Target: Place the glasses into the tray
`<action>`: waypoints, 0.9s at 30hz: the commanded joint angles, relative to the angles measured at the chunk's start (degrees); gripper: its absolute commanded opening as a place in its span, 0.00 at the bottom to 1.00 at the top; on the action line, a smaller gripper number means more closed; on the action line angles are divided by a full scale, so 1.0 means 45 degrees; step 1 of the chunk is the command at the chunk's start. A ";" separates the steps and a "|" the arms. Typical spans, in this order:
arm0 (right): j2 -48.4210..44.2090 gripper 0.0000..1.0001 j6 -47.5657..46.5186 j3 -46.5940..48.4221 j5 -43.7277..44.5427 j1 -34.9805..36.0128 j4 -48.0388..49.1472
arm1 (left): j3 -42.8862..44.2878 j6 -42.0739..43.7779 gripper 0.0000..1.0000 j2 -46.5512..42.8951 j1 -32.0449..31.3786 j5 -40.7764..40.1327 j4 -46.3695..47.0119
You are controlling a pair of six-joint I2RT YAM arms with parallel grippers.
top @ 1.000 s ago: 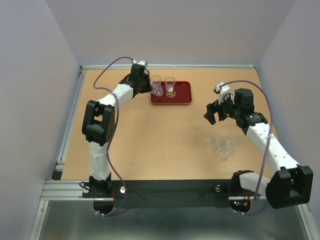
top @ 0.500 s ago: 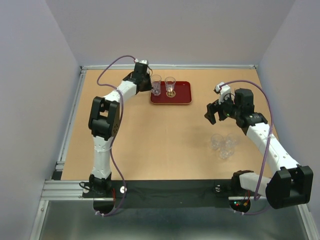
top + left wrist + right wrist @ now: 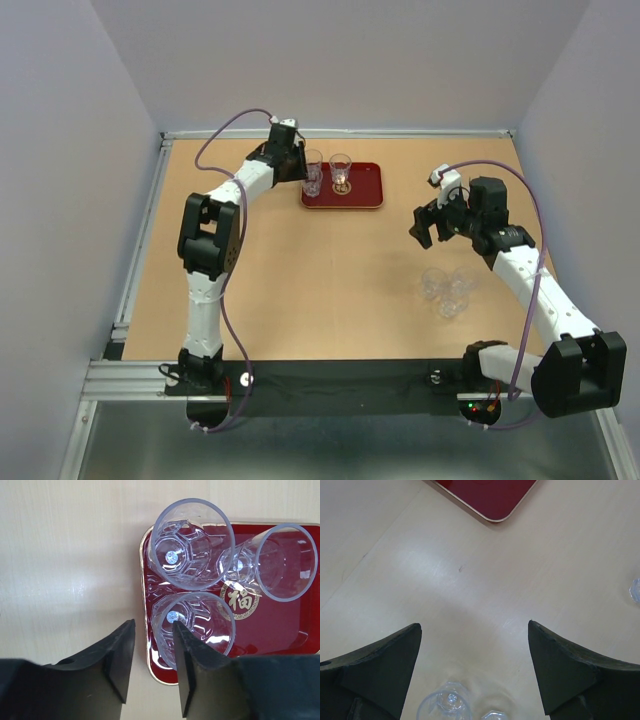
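Overhead view of a tan desk (image 3: 300, 270) with two white and black robot arms reaching in from the near edge. At the far middle of the desk, a dark-red tray (image 3: 365, 190) with a gold rim and a round gold emblem (image 3: 241, 600) at its centre. Inside the tray's left half, three clear glasses (image 3: 191, 545) upright and close together: one in the far left corner, one just right of it beside the emblem, one nearer along the left rim.

Left fingers (image 3: 120, 660) at the tray's left edge, parted by a narrow gap, with the left wall of that nearest glass showing in the gap. One finger outside the tray, the other over the glass's mouth, not closed on it.

Well to the right and nearer, three more glasses (image 3: 447, 288) bunched together on the bare desk, outside the tray. Right fingers (image 3: 420, 228) above the desk between the tray and that bunch, spread wide and empty. From their own camera, two of those glasses just showing at the bottom edge, another at the right edge and a tray corner at the top
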 commanded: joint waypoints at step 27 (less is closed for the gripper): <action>0.1065 0.94 -0.2634 0.1090 -0.1183 -0.0208 -0.2691 | -1.0725 0.3290 0.97 -1.5216 -0.0065 -0.2578 0.3402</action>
